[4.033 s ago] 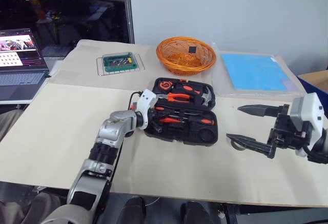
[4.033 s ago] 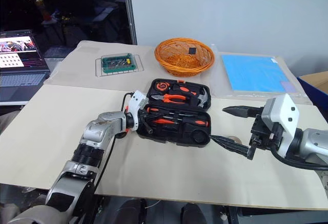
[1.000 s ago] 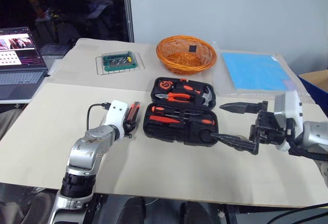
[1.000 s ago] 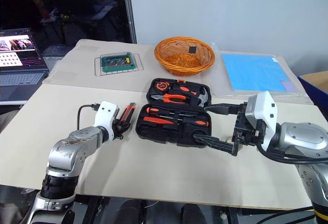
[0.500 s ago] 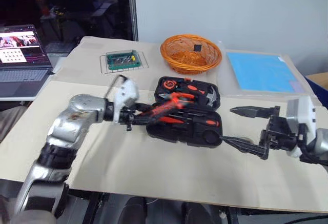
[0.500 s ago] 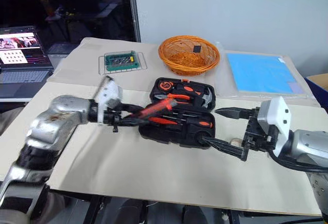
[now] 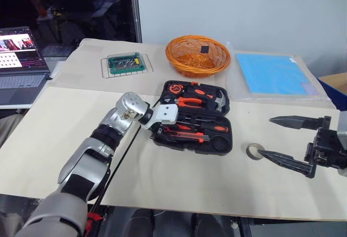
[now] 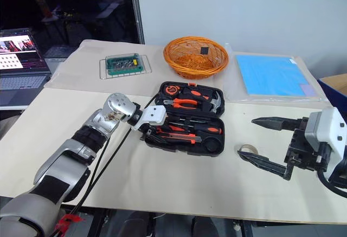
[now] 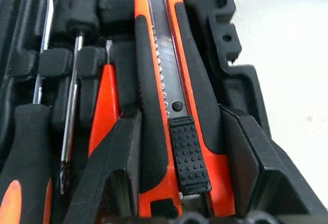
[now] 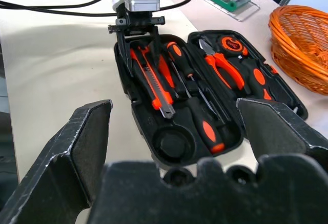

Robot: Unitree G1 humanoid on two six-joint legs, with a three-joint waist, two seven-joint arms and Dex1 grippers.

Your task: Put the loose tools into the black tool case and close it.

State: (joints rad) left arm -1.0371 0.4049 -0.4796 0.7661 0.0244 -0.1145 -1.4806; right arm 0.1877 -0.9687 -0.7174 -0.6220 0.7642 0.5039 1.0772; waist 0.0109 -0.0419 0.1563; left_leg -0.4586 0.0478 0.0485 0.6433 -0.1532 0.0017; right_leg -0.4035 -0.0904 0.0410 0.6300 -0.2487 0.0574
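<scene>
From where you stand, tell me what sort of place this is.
Probably a lab or demo bench, not a home: a paper-covered table, an open laptop beside it, a tool case and a bit set laid out for handling.

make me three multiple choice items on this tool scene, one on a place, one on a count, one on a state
1. Where is the small tan tape roll?
A. in the orange woven basket
B. on the table beside the black moulded tool case
C. in the case's round recess

2. How many black-and-orange-handled screwdrivers lie in the case?
A. none
B. two
C. four

3. How is the right gripper?
A. open, holding nothing
B. shut on the roll
C. shut on a screwdriver

Key: 1 B, the roll lies on the table right of the case. 2 B, two show in the right wrist view. 3 A, its fingers stand wide apart.
</scene>
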